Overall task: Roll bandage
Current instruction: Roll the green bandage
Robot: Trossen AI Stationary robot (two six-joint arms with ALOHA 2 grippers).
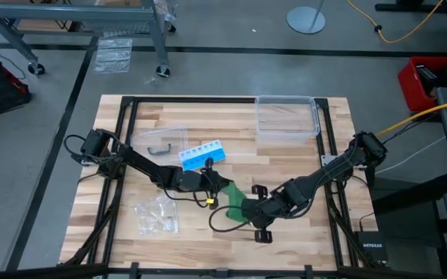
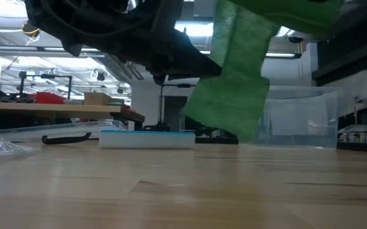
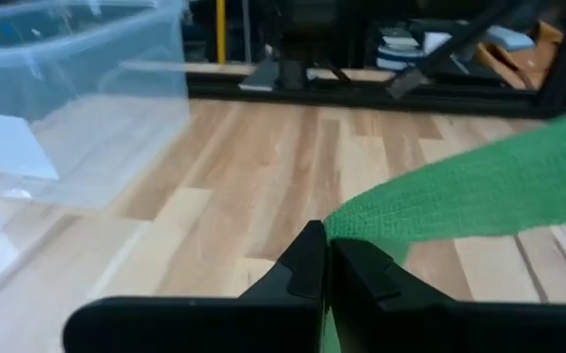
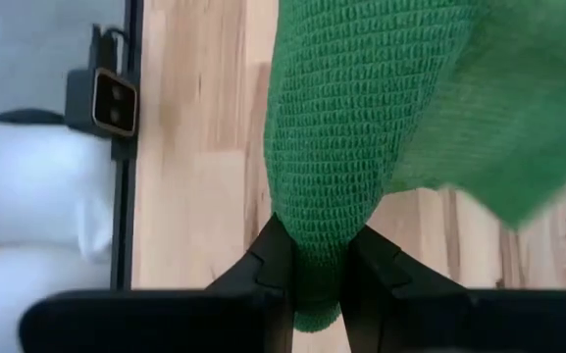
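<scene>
left gripper (image 3: pixel 324 257) fingers pinched on bandage (image 3: pixel 479 191) | right gripper (image 4: pixel 319 257) fingers clamped on bandage

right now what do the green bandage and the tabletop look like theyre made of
The bandage looks like soft, matte knitted fabric: an open mesh weave shows, and it drapes between the left gripper and right gripper. The table looks like light wooden planks with visible grain and a slight sheen, probably sealed.

The long green fabric bandage (image 1: pixel 237 203) hangs above the wooden table (image 1: pixel 300 167) between the left gripper (image 1: pixel 221 188) and right gripper (image 1: pixel 252 208). The blue-and-white pill organizer (image 1: pixel 203 153) lies just behind the left gripper, the clear plastic box (image 1: pixel 287 115) well beyond the right gripper.
</scene>
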